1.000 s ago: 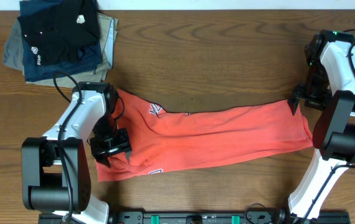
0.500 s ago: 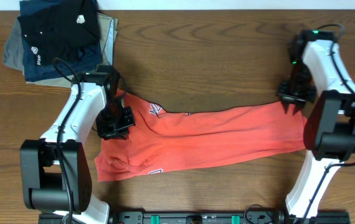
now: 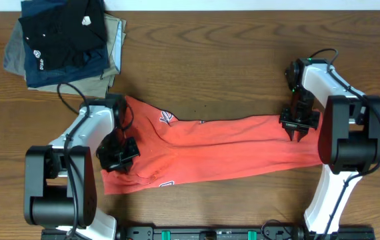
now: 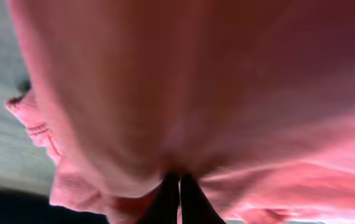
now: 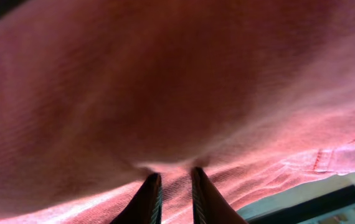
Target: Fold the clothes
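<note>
The clothes, a coral-red T-shirt (image 3: 230,147), lie in a long crumpled band across the table's middle, with a bit of white lettering (image 3: 167,118) showing near the left end. My left gripper (image 3: 118,153) presses down on the shirt's left end, jaws shut on a pinch of the fabric. In the left wrist view the red cloth (image 4: 196,81) fills the frame above the closed gripper (image 4: 179,199). My right gripper (image 3: 299,124) sits at the shirt's upper right edge. The right wrist view shows that gripper (image 5: 174,193) slightly open over the cloth (image 5: 165,81).
A stack of folded black, navy and khaki garments (image 3: 63,40) lies at the back left corner. Both arm bases stand at the front edge, left (image 3: 57,193) and right (image 3: 347,143). Bare wooden tabletop (image 3: 230,60) stretches behind the shirt.
The left gripper has shut on the shirt. The right gripper moved left and forward from off the shirt's right end onto its upper edge. The left gripper swung back and returned forward.
</note>
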You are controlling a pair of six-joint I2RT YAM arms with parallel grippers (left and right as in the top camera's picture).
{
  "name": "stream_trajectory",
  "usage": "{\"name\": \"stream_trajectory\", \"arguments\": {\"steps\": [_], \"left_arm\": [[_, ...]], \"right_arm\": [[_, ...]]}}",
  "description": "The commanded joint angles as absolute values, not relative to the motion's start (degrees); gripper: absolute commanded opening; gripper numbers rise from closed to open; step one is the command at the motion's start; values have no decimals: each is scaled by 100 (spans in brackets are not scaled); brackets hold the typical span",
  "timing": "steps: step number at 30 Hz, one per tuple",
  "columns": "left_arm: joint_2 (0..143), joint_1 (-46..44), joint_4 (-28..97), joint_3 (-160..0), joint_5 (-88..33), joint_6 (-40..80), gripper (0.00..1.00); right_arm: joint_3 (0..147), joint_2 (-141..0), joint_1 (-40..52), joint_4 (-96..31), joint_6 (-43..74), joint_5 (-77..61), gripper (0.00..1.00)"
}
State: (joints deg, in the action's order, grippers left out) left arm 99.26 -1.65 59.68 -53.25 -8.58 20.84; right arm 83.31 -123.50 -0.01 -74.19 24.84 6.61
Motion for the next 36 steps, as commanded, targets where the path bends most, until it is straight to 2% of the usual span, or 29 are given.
{"name": "stream_trajectory", "arguments": {"steps": [1,7,12,17,18,20,21,22,23,24,26,27,29,32,34,36], "left_arm": [[9957,89,5951,-5157,-720,2174,6],[9957,620,5940,-5120,-543,2178,6],[9942,943,6090,-5328,-486,2178,6],[9601,939,6523,-5817,-489,2176,6],[9476,919,6576,-5894,-489,2174,6],[9153,880,6641,-5986,-491,2169,6],[8941,860,6659,-5992,-491,2171,6],[8788,854,6661,-5992,-491,2171,6],[8624,854,6667,-5992,-491,2171,10],[8484,854,6672,-5992,-489,2171,31],[8296,856,6665,-5992,-489,2171,64],[8237,856,6659,-5992,-489,2171,72],[8176,856,6661,-5992,-489,2171,79],[8189,856,6661,-5981,-489,2171,81],[8204,856,6659,-5979,-489,2171,82],[8204,856,6659,-5981,-489,2174,82]], "right_arm": [[8180,-12285,-281,-7343,2630,753,18],[8193,-12283,-746,-7301,2609,858,20],[8512,-12278,-956,-7507,2460,858,13],[9196,-12020,-980,-7992,2462,871,13],[9306,-11920,-980,-8073,2462,882,16],[9472,-11660,-980,-8158,2462,884,33],[9507,-11478,-985,-8176,2464,884,50],[9504,-11340,-1002,-8169,2475,884,81],[9502,-11174,-1055,-8169,2482,884,99],[9498,-11072,-1116,-8169,2482,884,99],[9474,-10910,-1308,-8128,2482,906,99],[9450,-10862,-1426,-8090,2482,919,99],[9358,-10825,-1750,-7975,2480,915,99],[9098,-10836,-2204,-7664,2381,694,98],[8772,-10836,-2447,-7266,1879,445,97],[8392,-10838,-2646,-6807,1365,97,87]]}}
